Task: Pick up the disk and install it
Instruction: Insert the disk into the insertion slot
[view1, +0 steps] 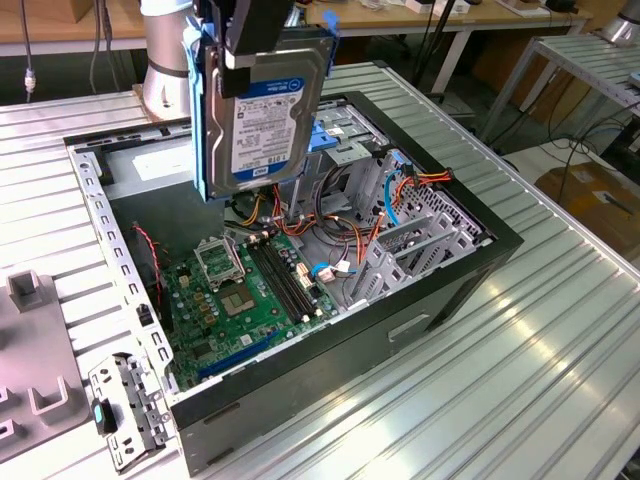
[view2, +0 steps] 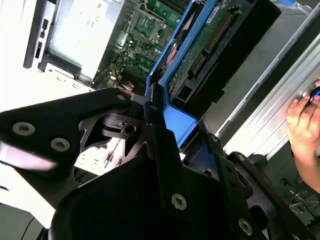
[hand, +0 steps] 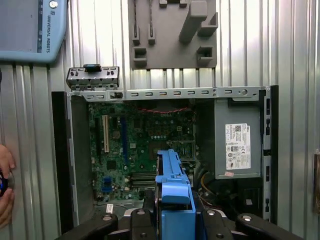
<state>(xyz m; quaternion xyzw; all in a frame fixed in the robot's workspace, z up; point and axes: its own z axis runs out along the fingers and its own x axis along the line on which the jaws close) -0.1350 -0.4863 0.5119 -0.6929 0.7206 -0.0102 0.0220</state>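
Tool: the tool (view2: 162, 117) is clamping shut on the blue carrier at one end of the disk (a finger is pressing on each side of the tab).
Disk: the disk (view1: 270, 110) is hanging on edge in the air above the open computer case (view1: 440, 290), touching nothing inside it.
Step in hand: the pick-up is looking done, and by my judgement the carry toward installing is under way.
Inside the case: the motherboard (view1: 240, 300) and a tangle of cables (view1: 330, 195) are lying below the disk.
What the next move is calling for: probably a clear path past those cables, with the carrier staying square.
Counter: the ribbed metal counter (view1: 520, 380) is carrying the case, and a grey fixture plate (hand: 172, 30) is lying just outside the case.
Beyond the case: a person's hand (view2: 302, 120) is waiting outside the case's wall, apart from the tool.
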